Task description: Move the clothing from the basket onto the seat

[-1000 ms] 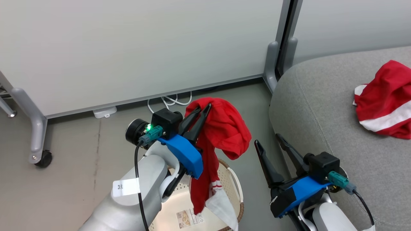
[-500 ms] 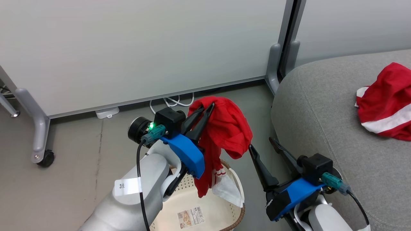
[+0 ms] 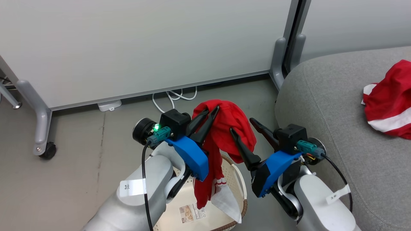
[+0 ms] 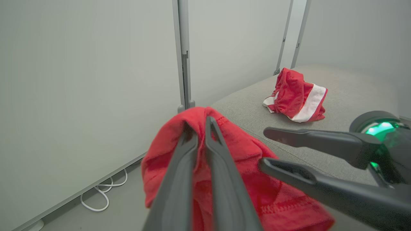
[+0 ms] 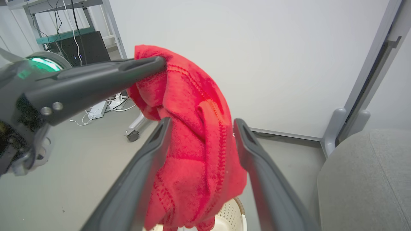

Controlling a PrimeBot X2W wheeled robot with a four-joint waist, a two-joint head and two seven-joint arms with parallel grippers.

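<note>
Left pincer [image 3: 212, 109] pinches the red garment [image 3: 224, 131], which hangs lengthwise toward 6 o'clock over the basket [image 3: 228, 171]; right pincer [image 3: 241, 124], spread, flanks its 3 o'clock side.

The right hand [image 3: 241, 124] has swung leftward, away from the rounded edge of the seat [image 3: 321, 96], to the red garment [image 3: 224, 128] hanging from the left hand [image 3: 212, 109]. Its spread fingers now straddle the drooping fold.
</note>
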